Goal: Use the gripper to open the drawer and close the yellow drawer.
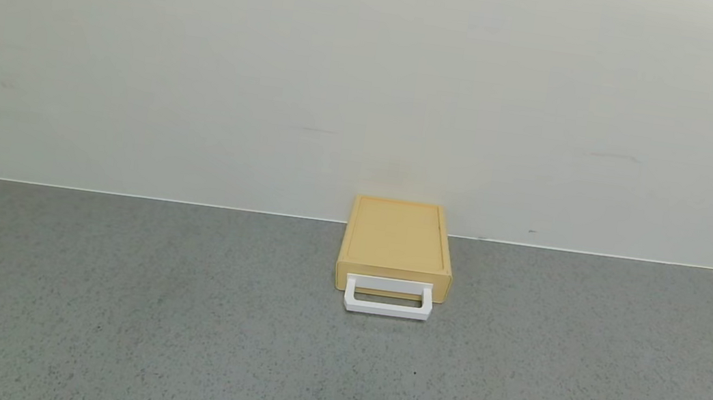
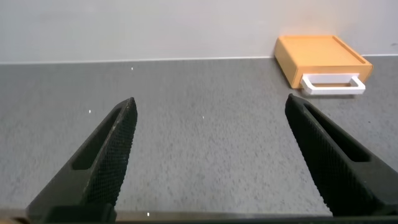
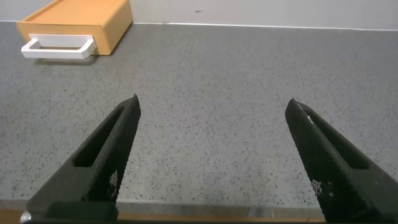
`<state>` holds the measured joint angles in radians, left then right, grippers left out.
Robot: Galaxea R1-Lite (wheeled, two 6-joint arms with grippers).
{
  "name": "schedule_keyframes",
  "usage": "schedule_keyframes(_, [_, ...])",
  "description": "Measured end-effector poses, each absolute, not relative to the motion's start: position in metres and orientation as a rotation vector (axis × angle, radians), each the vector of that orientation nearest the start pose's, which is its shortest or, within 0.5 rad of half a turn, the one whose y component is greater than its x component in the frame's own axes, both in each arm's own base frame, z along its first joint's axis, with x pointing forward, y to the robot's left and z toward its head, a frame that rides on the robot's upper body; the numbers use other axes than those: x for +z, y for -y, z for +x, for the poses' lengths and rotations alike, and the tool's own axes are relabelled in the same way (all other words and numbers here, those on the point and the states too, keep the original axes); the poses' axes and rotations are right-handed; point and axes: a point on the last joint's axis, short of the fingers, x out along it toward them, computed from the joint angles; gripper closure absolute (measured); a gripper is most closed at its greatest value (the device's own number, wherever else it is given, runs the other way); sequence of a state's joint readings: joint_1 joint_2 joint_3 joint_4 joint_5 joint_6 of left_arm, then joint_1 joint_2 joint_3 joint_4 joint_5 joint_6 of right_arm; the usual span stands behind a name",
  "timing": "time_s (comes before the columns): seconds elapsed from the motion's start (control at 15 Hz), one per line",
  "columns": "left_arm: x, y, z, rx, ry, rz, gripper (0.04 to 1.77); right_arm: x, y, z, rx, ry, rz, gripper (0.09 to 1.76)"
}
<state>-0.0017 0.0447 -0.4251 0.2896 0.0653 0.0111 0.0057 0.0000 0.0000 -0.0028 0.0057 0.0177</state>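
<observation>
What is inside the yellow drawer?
You can't see inside. The yellow drawer is pushed shut in its case, so only its outside and white handle show. Nothing sits on top. Both grippers are far from it with open jaws.

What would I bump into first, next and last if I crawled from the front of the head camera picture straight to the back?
Bare grey table → white handle → yellow drawer in its case, shut → white wall.
</observation>
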Motion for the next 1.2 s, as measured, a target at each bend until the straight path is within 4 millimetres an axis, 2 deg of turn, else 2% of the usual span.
schedule_keyframes(0.2, [0.128, -0.001, -0.043, 0.061, 0.16, 0.066, 0.09, 0.076, 0.0, -0.023, 0.011, 0.003, 0.018, 0.14])
schedule_keyframes(0.33, [0.103, -0.001, -0.03, 0.054, 0.127, 0.091, 0.09, 0.076, 0.0, -0.023, 0.012, 0.002, 0.017, 0.14])
schedule_keyframes(0.47, [0.089, 0.0, -0.025, 0.02, 0.09, 0.092, 0.09, 0.076, 0.0, -0.023, 0.012, 0.003, 0.017, 0.14])
schedule_keyframes(0.8, [0.082, 0.0, -0.023, -0.001, 0.066, 0.089, 0.09, 0.076, 0.0, -0.023, 0.011, 0.003, 0.018, 0.14])
schedule_keyframes(1.0, [0.074, 0.0, -0.023, -0.022, -0.017, 0.059, 0.09, 0.076, 0.0, -0.023, 0.012, 0.003, 0.018, 0.14])
schedule_keyframes(1.2, [0.076, 0.001, -0.023, -0.022, 0.008, 0.035, 0.09, 0.076, 0.0, -0.023, 0.011, 0.003, 0.018, 0.14])
